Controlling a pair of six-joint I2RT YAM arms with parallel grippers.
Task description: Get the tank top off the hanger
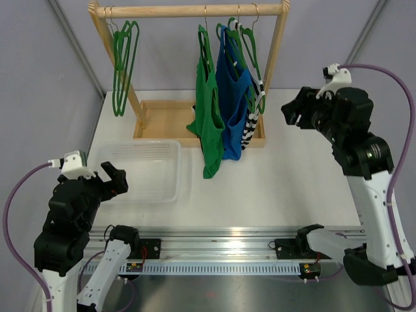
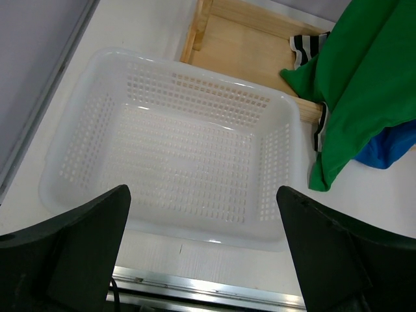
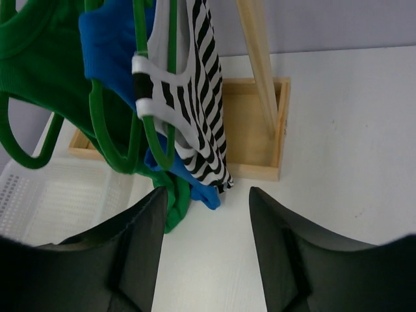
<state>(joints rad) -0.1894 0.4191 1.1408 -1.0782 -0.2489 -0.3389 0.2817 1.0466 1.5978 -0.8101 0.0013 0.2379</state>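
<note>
Three tank tops hang on green hangers from the wooden rack: a green one, a blue one and a black-and-white striped one. The striped top hangs nearest in the right wrist view, beside the blue one and the green one. My right gripper is open and empty, raised to the right of the clothes. My left gripper is open and empty at the near left, over the basket's front edge.
A white perforated basket lies on the table left of the clothes; it also shows in the left wrist view. Empty green hangers hang at the rack's left end. The rack's wooden base tray stands behind the basket.
</note>
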